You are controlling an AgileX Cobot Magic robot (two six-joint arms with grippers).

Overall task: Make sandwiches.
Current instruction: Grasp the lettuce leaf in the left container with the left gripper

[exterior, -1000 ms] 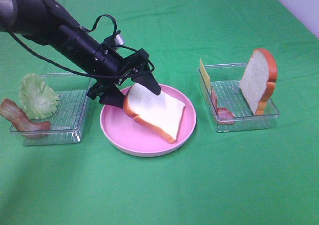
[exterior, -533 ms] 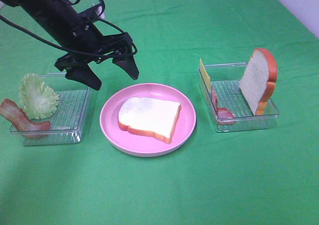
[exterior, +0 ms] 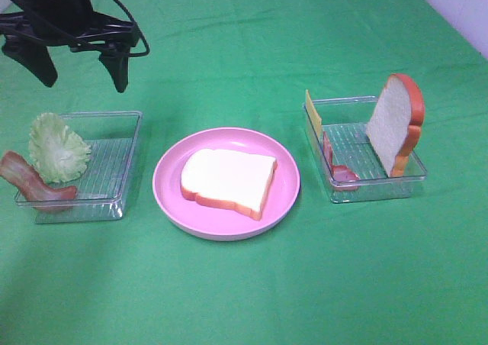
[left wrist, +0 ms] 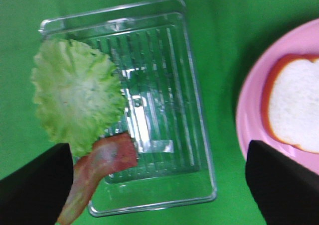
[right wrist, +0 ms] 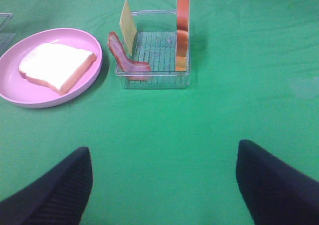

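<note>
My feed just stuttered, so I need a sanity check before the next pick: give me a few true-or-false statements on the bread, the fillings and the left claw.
1. A bread slice lies flat on the pink plate. True.
2. The left claw grips the lettuce. False: it is open and empty, and the lettuce sits in the left tray.
3. A second bread slice stands upright in the right tray. True.
4. The cheese slice lies on the plated bread. False: it stands at the right tray's edge.
</note>
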